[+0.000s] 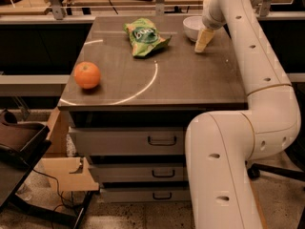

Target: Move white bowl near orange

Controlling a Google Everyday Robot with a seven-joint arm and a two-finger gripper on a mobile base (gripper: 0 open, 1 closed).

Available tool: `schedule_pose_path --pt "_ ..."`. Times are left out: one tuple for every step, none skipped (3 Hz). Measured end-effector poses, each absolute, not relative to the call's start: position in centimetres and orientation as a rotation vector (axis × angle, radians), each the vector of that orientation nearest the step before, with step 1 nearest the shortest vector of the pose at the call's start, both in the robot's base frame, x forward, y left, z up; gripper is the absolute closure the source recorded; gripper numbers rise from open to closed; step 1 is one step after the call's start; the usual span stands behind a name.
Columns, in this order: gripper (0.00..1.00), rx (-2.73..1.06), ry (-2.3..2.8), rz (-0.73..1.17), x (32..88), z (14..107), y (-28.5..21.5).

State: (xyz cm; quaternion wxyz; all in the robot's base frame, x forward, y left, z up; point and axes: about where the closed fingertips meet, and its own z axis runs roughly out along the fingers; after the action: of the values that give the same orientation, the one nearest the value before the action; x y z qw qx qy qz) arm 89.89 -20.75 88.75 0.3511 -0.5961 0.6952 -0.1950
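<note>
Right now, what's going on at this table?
The robot's arm reaches across the table to its far right corner, where the gripper is down right beside the white bowl. The bowl appears to rest on the table. The orange sits near the front left edge, far from the bowl, with a green snack bag between them.

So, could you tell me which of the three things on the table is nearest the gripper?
The white bowl, at the far right, beside the gripper. The green snack bag lies further left, and the orange sits farthest, by the near left edge.
</note>
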Motion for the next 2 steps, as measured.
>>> schedule_pose_path --pt "0.00 -1.565 1.762 -0.519 90.05 89.14 -20.60" --pt "0.00 -1.576 1.706 -0.571 90.83 90.02 -20.48"
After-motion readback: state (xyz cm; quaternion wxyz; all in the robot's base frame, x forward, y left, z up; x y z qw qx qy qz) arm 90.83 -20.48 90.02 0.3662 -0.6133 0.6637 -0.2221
